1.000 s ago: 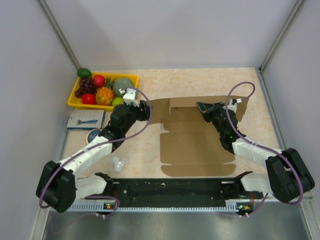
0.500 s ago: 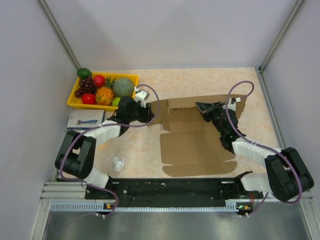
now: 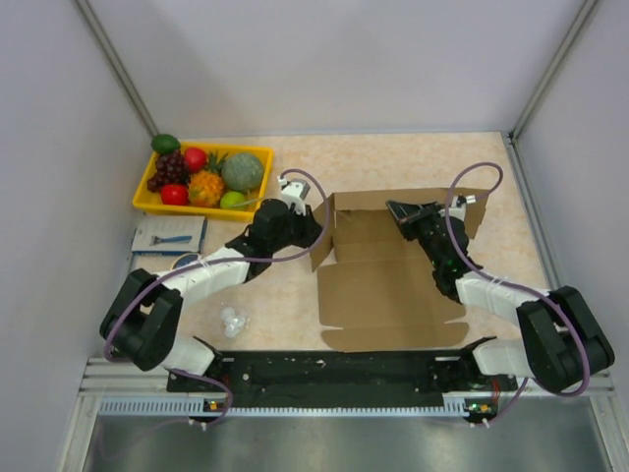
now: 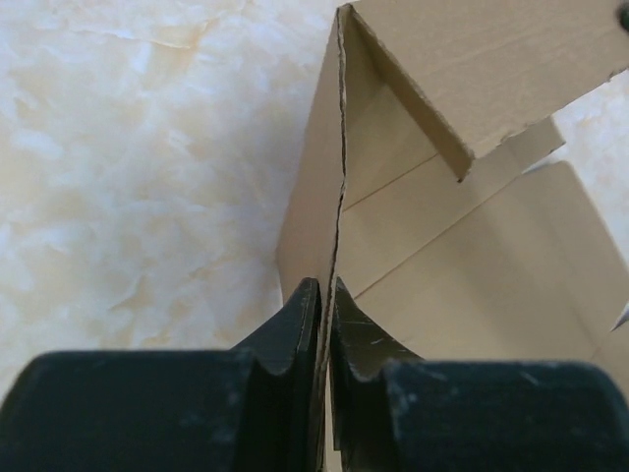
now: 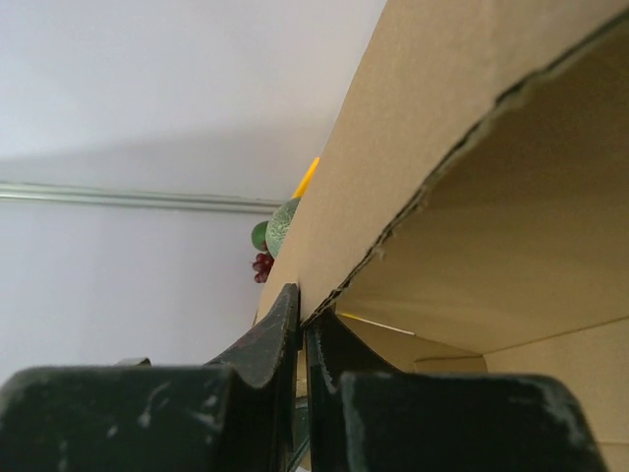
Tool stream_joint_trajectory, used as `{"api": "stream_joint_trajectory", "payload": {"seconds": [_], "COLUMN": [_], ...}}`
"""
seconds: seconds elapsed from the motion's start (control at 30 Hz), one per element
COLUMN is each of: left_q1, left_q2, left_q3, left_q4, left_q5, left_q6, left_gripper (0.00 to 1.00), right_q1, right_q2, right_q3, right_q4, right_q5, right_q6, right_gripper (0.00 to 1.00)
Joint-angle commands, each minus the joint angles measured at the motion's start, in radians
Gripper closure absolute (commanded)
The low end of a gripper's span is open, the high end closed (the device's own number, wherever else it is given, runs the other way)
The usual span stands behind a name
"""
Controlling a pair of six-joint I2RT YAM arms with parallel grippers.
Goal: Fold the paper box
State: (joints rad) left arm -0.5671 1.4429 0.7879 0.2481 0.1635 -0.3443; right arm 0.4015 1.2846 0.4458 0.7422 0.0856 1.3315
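The paper box (image 3: 378, 290), plain brown cardboard, lies in the middle of the table with its base flat and its front flap spread towards the arms. My left gripper (image 3: 316, 234) is shut on the box's left side panel, which stands nearly upright. In the left wrist view the panel's thin edge (image 4: 339, 197) runs up from between the closed fingers of that gripper (image 4: 326, 295). My right gripper (image 3: 398, 209) is shut on the raised back wall. The right wrist view shows this cardboard (image 5: 413, 128) pinched in that gripper (image 5: 301, 310).
A yellow tray (image 3: 147, 203) of fruit stands at the back left. A blue-white packet (image 3: 167, 234) and a dark round thing (image 3: 184, 265) lie in front of it. A small clear lump (image 3: 233, 320) sits near the left arm. Grey walls close in both sides.
My left arm has swung right and its gripper has closed on the box's left side panel, which has swung forward. The right gripper has kept its hold.
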Motion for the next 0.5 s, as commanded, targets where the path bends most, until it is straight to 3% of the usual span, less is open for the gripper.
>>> {"api": "stream_joint_trajectory", "payload": {"seconds": [0.0,0.1,0.17,0.33,0.47], "left_q1": [-0.065,-0.102,-0.122,-0.137,-0.136], "left_q2": [-0.038,-0.045,-0.044,0.01,0.036], "left_q3": [-0.053,-0.087,-0.114,-0.222,-0.292], "left_q4": [0.198,0.23,0.305,0.599,0.771], "left_q5": [-0.131,-0.183,-0.18,0.028,0.165], "left_q6": [-0.196,-0.208,-0.188,-0.161,-0.124], "left_gripper": [0.88,0.86,0.77,0.49,0.34], "right_q1": [0.003,0.007,0.008,0.007,0.007], "right_q2": [-0.005,-0.028,-0.04,-0.067,-0.087], "right_q3": [-0.027,-0.03,-0.032,-0.038,-0.058], "right_q4": [-0.026,-0.066,-0.098,-0.132,-0.129], "right_q5": [-0.032,-0.021,-0.018,-0.024,-0.029], "right_q6": [-0.023,-0.029,-0.035,-0.045,-0.041], "right_gripper": [1.0,1.0,1.0,1.0,1.0]}}
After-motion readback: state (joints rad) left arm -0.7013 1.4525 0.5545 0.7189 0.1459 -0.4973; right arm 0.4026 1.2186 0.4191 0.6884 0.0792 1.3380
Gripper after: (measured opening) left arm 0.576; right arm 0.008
